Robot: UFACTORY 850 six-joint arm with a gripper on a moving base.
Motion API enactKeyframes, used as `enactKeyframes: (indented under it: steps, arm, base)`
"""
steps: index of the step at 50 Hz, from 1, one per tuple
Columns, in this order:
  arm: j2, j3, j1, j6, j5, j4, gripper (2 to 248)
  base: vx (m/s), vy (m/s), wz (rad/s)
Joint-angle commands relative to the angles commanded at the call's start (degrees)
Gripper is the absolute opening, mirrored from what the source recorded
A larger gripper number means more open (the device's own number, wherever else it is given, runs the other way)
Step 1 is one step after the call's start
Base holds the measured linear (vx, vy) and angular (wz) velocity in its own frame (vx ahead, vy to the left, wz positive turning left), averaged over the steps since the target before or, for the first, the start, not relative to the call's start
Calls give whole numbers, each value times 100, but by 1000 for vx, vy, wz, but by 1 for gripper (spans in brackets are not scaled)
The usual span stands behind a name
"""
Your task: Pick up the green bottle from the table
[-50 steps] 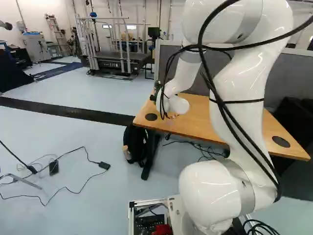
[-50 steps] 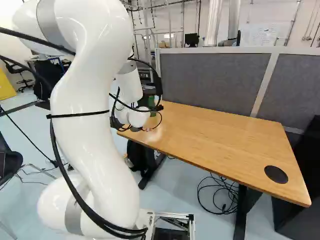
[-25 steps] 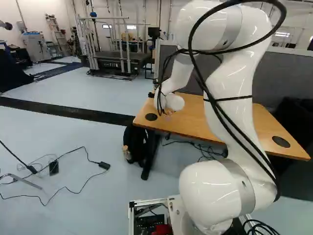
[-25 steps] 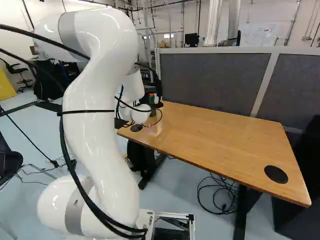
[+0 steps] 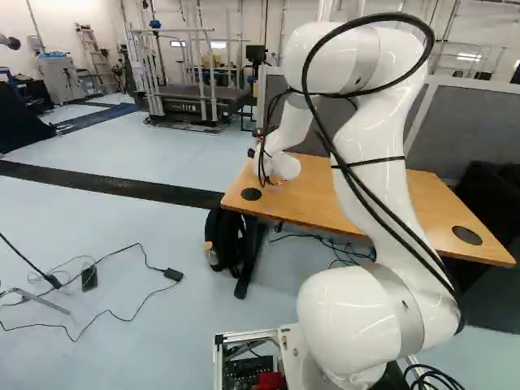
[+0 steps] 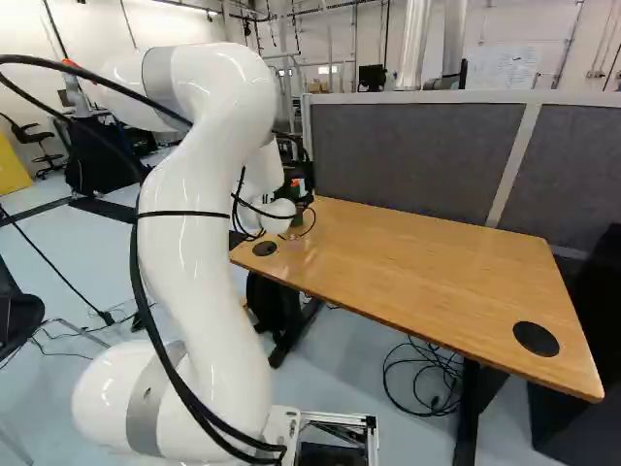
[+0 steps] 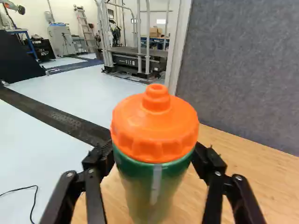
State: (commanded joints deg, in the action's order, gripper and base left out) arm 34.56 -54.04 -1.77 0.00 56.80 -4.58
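Green and smooth, the round plastic bottle (image 7: 152,191) sat gripped in our black two-fingered hand (image 7: 154,156), parted to its width, at upper middle of the right base view, near one end of the tan wooden surface (image 6: 417,282). We judged it light, slightly slippery, best held below the ribbed orange cap (image 7: 154,128).

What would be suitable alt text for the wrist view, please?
A green bottle with an orange cap is gripped by a black two-fingered robot hand. A wooden table lies beneath it, with a grey partition and pale floor beyond.
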Motion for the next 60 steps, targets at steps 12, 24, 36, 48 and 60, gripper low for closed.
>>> enactKeyframes:
  steps: [12, 24, 36, 48, 60]
  arm:
    - [9, -13, 0, 0, 0, 0, 127]
    - [9, -13, 0, 0, 0, 0, 114]
    - [-155, 92, -1, 0, 0, 0, 114]
    - [-564, 465, 4, 0, 0, 0, 114]
    - [-1020, 879, 15, 0, 0, 0, 114]
  base:
    - [0, 0, 0]
    - [0, 0, 0]
    - [0, 0, 0]
    - [0, 0, 0]
    - [0, 0, 0]
